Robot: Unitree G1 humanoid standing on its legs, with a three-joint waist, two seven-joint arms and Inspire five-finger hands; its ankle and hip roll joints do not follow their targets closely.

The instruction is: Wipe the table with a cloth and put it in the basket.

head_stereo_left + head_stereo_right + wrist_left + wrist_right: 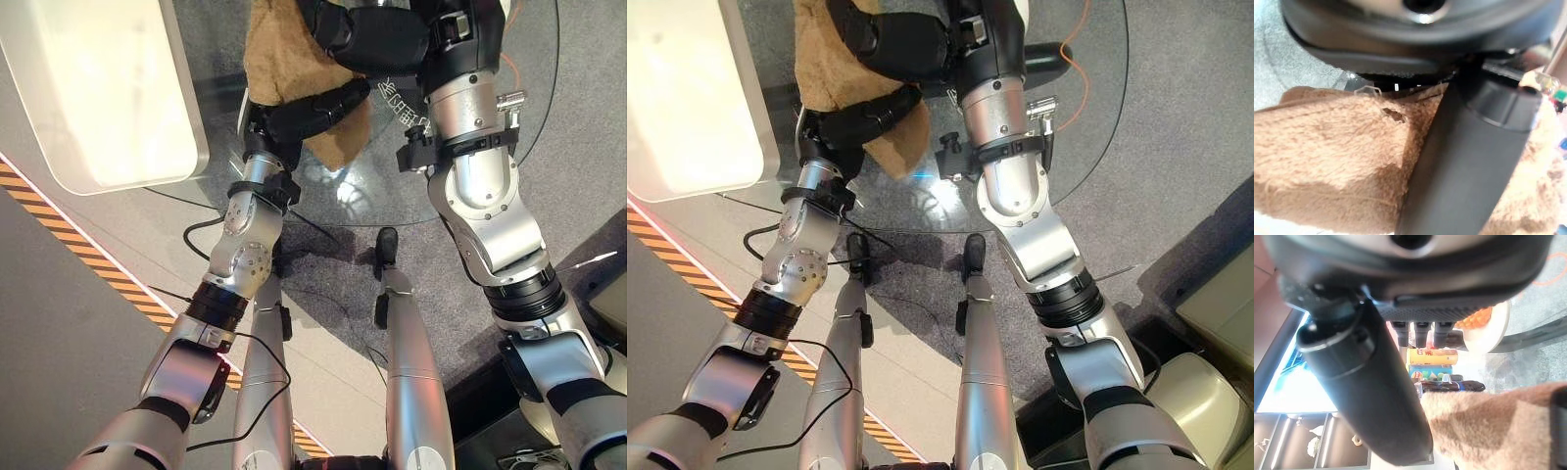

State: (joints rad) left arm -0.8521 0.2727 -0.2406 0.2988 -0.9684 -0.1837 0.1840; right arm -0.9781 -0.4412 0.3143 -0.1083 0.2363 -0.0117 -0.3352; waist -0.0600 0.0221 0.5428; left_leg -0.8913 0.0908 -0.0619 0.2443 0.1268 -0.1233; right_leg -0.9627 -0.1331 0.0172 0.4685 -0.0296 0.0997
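Tan cloth (pixel 284 69) held above glass table (pixel 392 201), pinched by left hand (pixel 309 113). Right hand (pixel 906 44) above cloth, grip unclear. Right wrist view alone: orange fruit on plate (pixel 1491 325).

Cloth (pixel 1327 161) tan, fuzzy plush; table (pixel 470 186) glossy clear glass.

1. White characters (pixel 407 98) are printed on the round glass table (pixel 372 196), upper centre of the left eye view, too small to read.
2. A yellow can (pixel 1431 356) at centre of the right wrist view carries red print, illegible.
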